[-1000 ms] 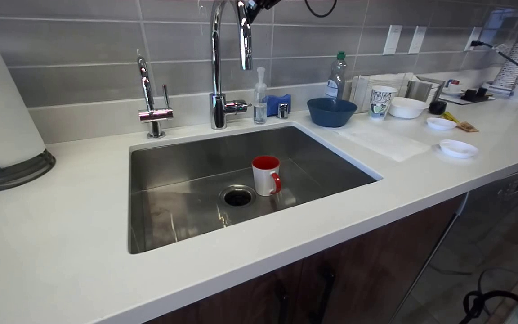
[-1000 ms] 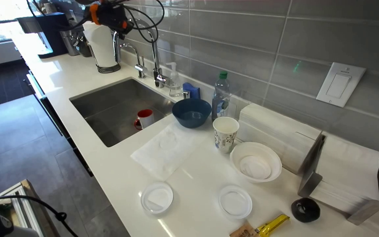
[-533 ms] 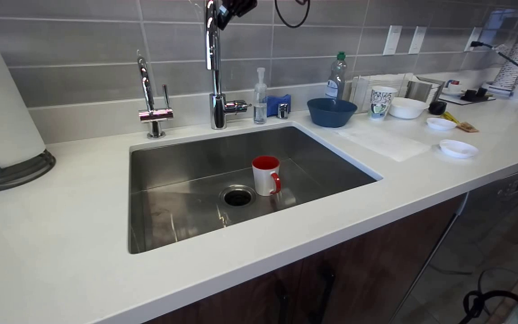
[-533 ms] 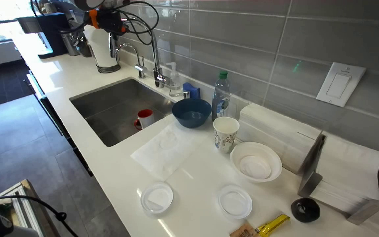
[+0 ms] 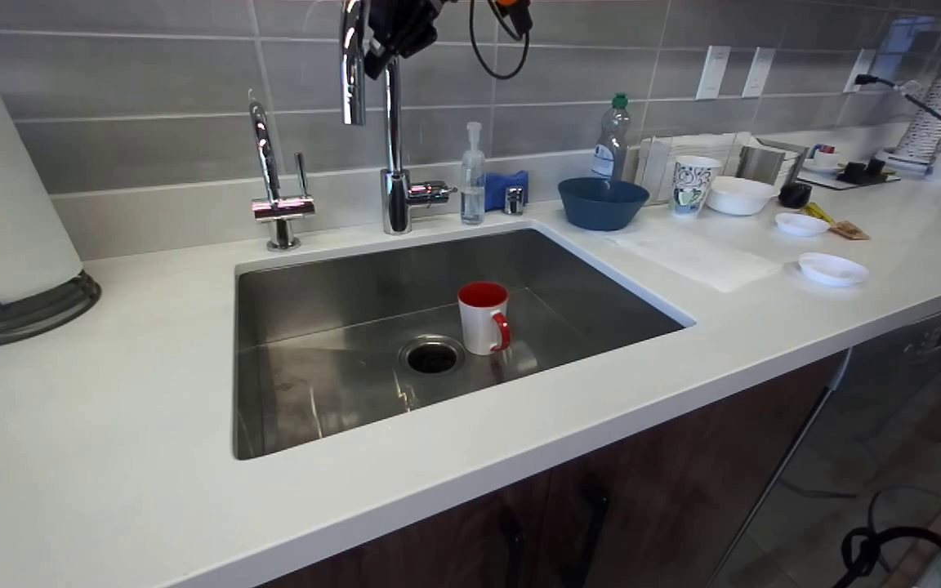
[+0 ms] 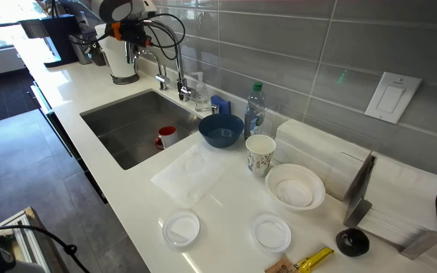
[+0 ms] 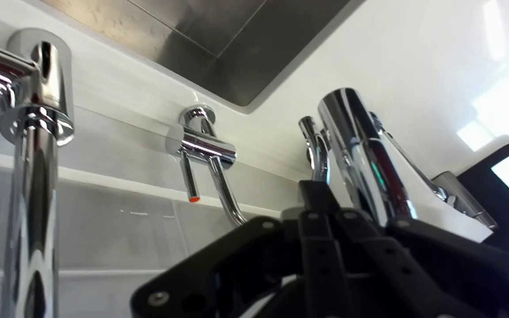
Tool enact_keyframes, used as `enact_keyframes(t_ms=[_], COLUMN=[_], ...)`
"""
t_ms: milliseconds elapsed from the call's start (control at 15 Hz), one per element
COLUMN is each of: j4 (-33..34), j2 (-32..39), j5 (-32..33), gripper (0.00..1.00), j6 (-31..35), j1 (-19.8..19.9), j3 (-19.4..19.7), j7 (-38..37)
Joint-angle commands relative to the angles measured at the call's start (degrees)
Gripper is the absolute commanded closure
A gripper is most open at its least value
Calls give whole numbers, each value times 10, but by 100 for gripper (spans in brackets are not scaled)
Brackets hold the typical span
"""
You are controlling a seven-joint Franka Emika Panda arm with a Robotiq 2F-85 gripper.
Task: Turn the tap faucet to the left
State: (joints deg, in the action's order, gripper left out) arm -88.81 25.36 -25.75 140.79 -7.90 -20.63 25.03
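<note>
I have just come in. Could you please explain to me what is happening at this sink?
A robot arm appears to be turning the tall chrome faucet to the left. Its hand is shut and close beside the spout; whether they touch is hard to tell. In an exterior view, the spout has swung from right of the stem to left of it within the last second. A red-and-white mug stands in the sink, beside the drain.
</note>
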Motion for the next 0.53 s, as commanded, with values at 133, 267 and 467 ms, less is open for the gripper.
enact_keyframes(t_ms=[133, 267, 467], j4=[-113, -164, -231], j2=[-108, -166, -255], j5=[53, 45, 76], gripper=[100, 100, 100], j6=[-75, -129, -197], j1=[0, 5, -3], j3=[52, 63, 88], j7=[-159, -197, -276])
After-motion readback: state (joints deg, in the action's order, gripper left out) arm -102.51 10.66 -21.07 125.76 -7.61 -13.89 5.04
